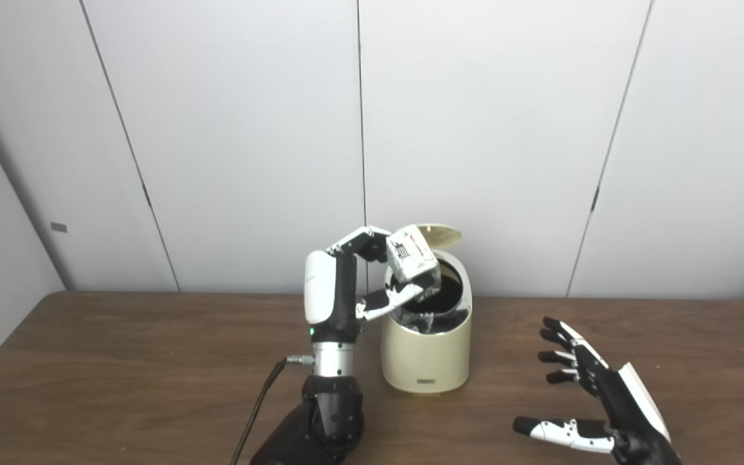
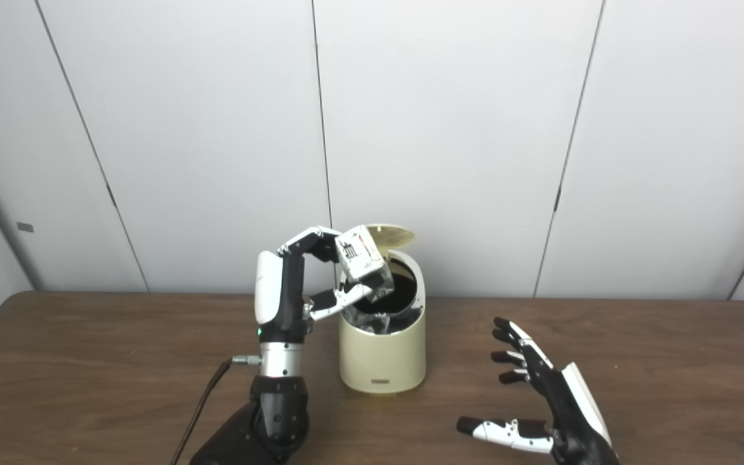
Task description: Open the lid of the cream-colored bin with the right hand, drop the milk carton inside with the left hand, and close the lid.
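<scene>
A cream-colored bin (image 1: 426, 349) stands on a brown wooden table (image 1: 120, 361), close to the wall of pale panels (image 1: 236, 129) behind it. Its round lid (image 1: 440, 234) is raised at the far rim and tipped back, so the dark inside of the bin shows, with the edge of a clear or dark liner visible along the near rim. The left hand (image 1: 372, 271) is lifted upright just beside the bin's left side, its white-backed palm section facing left and its fingers (image 1: 359, 240) reaching over toward the opening. It is clamped on the milk carton (image 1: 412, 253), a small white box with dark print on the face toward the camera; the upper fingers press its top left corner and the thumb comes up from beneath. The carton is tilted and sits above the left part of the bin's mouth, its lower end at or just inside the rim. A black cable (image 1: 257, 403) runs from the left wrist down to the bottom edge. The right hand (image 1: 595, 397) rests low over the table, well apart from the bin on its right, holding nothing, with its fingers and thumb spread wide.
</scene>
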Controlling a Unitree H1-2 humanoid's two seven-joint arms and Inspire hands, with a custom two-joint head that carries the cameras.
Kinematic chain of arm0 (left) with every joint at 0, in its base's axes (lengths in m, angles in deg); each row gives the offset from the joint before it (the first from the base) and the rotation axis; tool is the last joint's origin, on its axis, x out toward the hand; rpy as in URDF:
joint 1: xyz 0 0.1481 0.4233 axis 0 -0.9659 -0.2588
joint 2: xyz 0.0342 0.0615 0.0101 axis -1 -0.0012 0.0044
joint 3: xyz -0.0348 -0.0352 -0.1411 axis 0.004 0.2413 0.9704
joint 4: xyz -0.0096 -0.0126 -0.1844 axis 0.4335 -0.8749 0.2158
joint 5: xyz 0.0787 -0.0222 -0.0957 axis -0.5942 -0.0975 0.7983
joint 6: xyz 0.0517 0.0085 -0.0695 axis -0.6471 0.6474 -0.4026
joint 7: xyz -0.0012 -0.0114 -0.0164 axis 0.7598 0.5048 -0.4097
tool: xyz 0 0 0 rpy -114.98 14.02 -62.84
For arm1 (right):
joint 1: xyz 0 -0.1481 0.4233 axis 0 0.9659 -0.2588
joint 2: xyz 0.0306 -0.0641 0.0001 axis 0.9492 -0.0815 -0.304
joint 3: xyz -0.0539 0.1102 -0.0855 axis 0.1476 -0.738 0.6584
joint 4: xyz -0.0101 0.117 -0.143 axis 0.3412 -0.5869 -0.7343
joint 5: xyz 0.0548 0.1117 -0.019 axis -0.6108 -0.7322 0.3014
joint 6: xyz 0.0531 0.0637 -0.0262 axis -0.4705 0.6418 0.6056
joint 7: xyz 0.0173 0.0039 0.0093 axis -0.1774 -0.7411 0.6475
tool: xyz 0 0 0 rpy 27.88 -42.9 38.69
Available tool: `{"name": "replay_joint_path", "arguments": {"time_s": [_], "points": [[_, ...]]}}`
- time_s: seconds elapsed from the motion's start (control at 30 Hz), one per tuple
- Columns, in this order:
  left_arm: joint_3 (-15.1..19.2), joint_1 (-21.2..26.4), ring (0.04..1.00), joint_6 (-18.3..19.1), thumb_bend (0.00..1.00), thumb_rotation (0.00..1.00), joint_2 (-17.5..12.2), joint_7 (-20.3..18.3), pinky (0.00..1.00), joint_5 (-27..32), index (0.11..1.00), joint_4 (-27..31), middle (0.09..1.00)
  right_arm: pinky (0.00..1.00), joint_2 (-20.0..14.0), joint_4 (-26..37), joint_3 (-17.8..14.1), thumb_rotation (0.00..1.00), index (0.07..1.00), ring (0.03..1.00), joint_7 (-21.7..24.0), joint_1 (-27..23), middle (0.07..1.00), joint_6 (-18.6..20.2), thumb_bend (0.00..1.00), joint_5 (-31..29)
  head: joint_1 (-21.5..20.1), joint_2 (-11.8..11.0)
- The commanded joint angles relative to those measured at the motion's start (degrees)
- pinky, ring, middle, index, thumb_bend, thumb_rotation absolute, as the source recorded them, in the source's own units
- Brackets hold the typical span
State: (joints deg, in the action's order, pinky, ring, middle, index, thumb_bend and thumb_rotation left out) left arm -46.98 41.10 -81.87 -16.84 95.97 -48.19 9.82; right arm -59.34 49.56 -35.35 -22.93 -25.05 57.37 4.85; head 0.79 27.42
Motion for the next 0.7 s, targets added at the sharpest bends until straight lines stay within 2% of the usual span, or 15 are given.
{"name": "replay_joint_path", "arguments": {"time_s": [0.0,0.1,0.37,0.67], "points": [[1.0,2.0,0.492,-0.91,0.51,0.0,0.1,-0.88,0.48,-0.47,0.516,1.75,0.488,0.66,-0.04,1.26,-0.22,0.25,0.901,0.786,-0.74,-1.77,0.88,-1.83,0.77,-0.16,0.01,0.05],[1.8,1.58,0.546,-0.9,0.52,0.0,0.43,-1.97,0.48,-0.65,0.514,1.73,0.481,0.66,0.03,1.68,-0.27,0.24,0.899,0.792,-0.74,-1.66,0.878,-1.55,0.77,-0.13,0.06,0.43],[3.52,0.63,0.553,-0.64,0.52,0.0,1.01,-4.46,0.47,-1.92,0.514,1.14,0.482,0.67,0.14,1.94,-0.29,0.26,0.899,0.79,-0.66,-1.65,0.879,-1.8,0.78,-0.37,0.01,0.83],[5.02,-0.49,0.579,0.04,0.52,0.0,1.18,-10.52,0.48,-2.09,0.506,0.97,0.492,0.66,0.27,2.0,-0.38,0.24,0.901,0.798,-0.59,-1.56,0.885,-1.62,0.77,-0.88,-0.18,1.13]]}}
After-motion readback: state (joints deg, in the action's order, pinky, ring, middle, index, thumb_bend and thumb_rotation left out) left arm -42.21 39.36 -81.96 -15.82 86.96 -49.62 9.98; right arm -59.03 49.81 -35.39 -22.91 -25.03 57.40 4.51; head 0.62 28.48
